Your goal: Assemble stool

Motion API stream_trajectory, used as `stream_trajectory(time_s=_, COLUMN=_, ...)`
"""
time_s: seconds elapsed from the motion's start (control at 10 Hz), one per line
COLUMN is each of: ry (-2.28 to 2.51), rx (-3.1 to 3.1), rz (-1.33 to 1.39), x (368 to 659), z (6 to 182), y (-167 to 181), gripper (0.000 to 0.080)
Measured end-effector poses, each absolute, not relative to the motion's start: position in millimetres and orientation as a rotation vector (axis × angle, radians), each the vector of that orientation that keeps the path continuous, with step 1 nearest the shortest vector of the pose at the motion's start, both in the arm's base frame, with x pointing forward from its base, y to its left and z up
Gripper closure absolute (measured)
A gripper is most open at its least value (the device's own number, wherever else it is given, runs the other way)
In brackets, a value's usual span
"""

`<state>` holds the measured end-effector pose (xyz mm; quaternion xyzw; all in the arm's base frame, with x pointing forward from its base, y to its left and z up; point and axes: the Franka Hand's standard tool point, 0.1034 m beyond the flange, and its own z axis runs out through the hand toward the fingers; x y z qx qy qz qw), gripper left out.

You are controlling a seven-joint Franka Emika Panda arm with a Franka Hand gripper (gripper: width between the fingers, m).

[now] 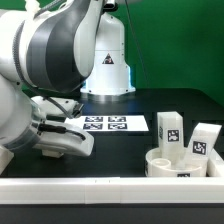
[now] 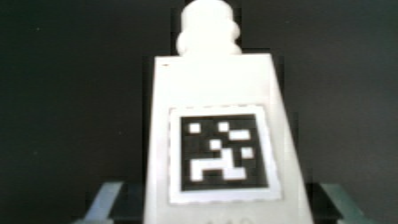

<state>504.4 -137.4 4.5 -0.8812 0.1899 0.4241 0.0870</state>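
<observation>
A white stool leg (image 2: pixel 217 110) with a black-and-white tag fills the wrist view, its rounded peg end pointing away over the black table. My gripper (image 2: pixel 224 205) has one finger against each side of its near end and is shut on it. In the exterior view the gripper (image 1: pixel 62 140) is low at the left, mostly hidden behind the arm, and the held leg cannot be made out. The round white seat (image 1: pixel 185 166) sits at the front right. Two more tagged legs (image 1: pixel 169 128) (image 1: pixel 203 143) stand just behind it, the left one upright and the right one leaning.
The marker board (image 1: pixel 106 123) lies flat in the middle of the black table. A white border bar (image 1: pixel 70 187) runs along the front edge. The arm's white base (image 1: pixel 108 60) stands at the back, and its grey body fills the exterior view's left.
</observation>
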Motion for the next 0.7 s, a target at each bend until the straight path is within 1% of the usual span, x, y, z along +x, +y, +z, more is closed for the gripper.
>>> stream_trajectory(time_s=0.1, ry=0.554, rx=-2.655, rz=1.234, x=511, z=6.9, y=-138, gripper=0.0463)
stream_trajectory(time_s=0.2, ry=0.537, rx=-2.673, rz=1.218, x=517, z=16.3, y=-137, gripper=0.0463)
stream_trajectory(time_s=0.3, ry=0.524, rx=-2.703, rz=1.18, x=528, z=36.6, y=-133, gripper=0.0463)
stream_trajectory(time_s=0.4, ry=0.548, rx=-2.719, rz=1.14, x=538, z=62.1, y=-120, gripper=0.0463)
stream_trajectory(time_s=0.5, ry=0.602, rx=-2.705, rz=1.157, x=539, z=75.3, y=-108, gripper=0.0462)
stream_trajectory(time_s=0.7, ry=0.648, rx=-2.723, rz=1.134, x=550, z=89.1, y=-83, gripper=0.0462)
